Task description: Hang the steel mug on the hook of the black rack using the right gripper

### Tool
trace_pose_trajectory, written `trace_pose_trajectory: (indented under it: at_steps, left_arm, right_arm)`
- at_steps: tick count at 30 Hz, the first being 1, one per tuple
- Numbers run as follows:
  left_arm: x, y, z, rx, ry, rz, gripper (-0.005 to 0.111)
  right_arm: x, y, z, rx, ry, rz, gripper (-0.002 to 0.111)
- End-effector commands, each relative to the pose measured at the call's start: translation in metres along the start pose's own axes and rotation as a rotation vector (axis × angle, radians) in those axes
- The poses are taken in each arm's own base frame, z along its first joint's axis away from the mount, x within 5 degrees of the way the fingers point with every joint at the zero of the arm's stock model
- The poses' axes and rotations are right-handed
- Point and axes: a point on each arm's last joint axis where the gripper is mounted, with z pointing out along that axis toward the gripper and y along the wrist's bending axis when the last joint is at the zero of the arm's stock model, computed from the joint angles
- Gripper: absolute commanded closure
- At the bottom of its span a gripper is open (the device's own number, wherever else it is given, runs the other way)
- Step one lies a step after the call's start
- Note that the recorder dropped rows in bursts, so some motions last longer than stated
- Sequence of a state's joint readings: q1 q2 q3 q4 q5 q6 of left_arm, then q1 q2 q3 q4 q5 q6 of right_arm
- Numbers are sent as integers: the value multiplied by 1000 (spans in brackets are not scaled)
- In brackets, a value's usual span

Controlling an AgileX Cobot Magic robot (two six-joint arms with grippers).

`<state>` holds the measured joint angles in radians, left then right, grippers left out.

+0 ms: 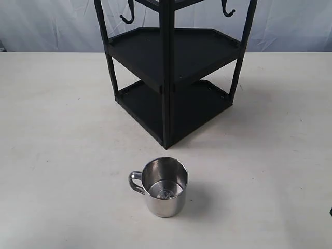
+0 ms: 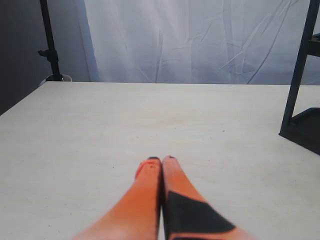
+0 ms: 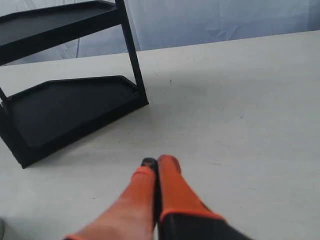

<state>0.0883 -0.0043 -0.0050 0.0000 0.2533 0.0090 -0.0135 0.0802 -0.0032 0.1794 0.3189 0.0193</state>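
The steel mug stands upright on the white table, its handle toward the left, in front of the black rack. Two hooks hang under the rack's upper tier, one at the left and one at the right. Neither gripper shows in the exterior view. In the right wrist view my right gripper is shut with nothing between its orange fingers, well above the table beside the rack's lower tray. My left gripper is shut and empty too, with a rack post off to one side.
A pale curtain hangs behind the table. In the left wrist view a black stand pole rises past the table's far corner.
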Motion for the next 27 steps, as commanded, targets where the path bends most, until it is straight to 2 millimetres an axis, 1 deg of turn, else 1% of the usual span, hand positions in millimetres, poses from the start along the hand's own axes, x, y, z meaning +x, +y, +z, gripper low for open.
trace_pose_trajectory:
  at_steps: [1,5,6,9,10,12,13,15,21,24,25,27]
  left_arm:
    - [1,-1,1,11,-4,0,107]
    - [1,-1,1,11,-4,0,107]
    - [1,-1,1,11,-4,0,107]
    - [1,-1,1,11,-4,0,107]
    - [1,-1,1,11,-4,0,107]
    - [1,-1,1,11,-4,0,107]
    - [1,-1,1,11,-4,0,107]
    - [1,-1,1,11,-4,0,107]
    - [1,-2,1,39,-5,4,107]
    - [1,-3,1,59,-5,7,107]
    - [1,-3,1,62,-5,8,107]
    - [1,-3,1,62,-5,8,107]
  right_arm:
    - [-2,0,0,-5,-29,1,109]
    - [-8,0,0,-8,-95,8,109]
    - [-11,1,-1,-19,-127,62,109]
    - [-22,3,-3,-89,-246,454,109]
    - [-25,2,-4,-102,-277,546,109]
    - [-30,-1,-6,-104,-341,621,109]
    - [-35,-4,-7,-97,-402,646,109]
    - [-40,-8,-10,-97,-474,753,109]
    - [-31,-2,-6,-168,-336,1028,109]
    - [-30,-1,-5,-194,-311,1170,109]
    - [-30,-1,-5,-197,-312,1186,109]
    - [-38,0,-9,-202,-342,1108,109]
